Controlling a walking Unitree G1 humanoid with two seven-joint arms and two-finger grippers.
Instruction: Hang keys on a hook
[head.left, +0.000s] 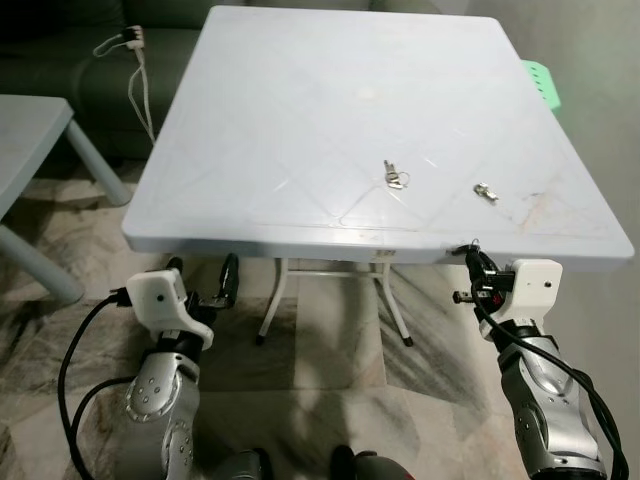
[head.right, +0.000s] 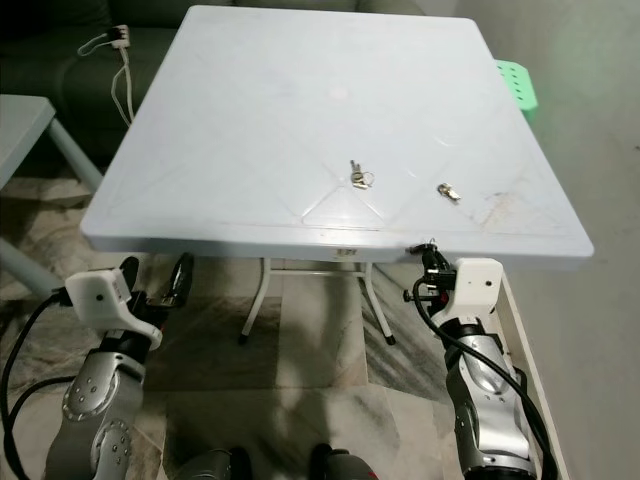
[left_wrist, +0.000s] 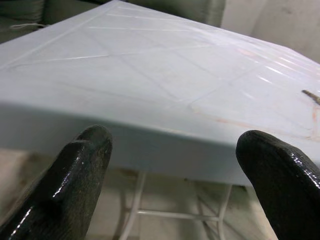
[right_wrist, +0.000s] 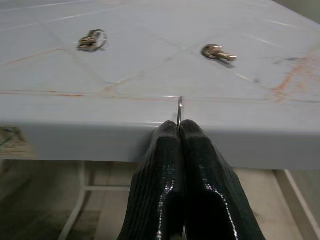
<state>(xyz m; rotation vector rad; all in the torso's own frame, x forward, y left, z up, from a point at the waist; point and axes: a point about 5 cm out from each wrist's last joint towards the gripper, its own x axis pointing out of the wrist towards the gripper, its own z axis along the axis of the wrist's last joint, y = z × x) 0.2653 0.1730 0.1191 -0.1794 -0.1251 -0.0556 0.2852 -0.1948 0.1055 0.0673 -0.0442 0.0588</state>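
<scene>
A bunch of keys on a ring (head.left: 395, 177) lies on the pale blue table (head.left: 300, 90), near its front edge. A second small bunch (head.left: 486, 191) rests to the right of it. My right gripper (head.left: 470, 256) sits just below the table's front right edge, shut on a thin metal ring (right_wrist: 179, 109) that sticks up from between its fingertips. In the right wrist view the ringed keys (right_wrist: 91, 41) and the small bunch (right_wrist: 218, 52) lie beyond the edge. My left gripper (head.left: 204, 273) is open below the front left edge, with nothing between its fingers (left_wrist: 80, 165).
A green stool (head.left: 541, 82) stands behind the table's right side. A dark sofa (head.left: 60, 60) with a white cable (head.left: 137, 70) is at the back left. A second grey table (head.left: 25, 135) is at the left. White table legs (head.left: 275, 295) stand underneath, on a marble floor.
</scene>
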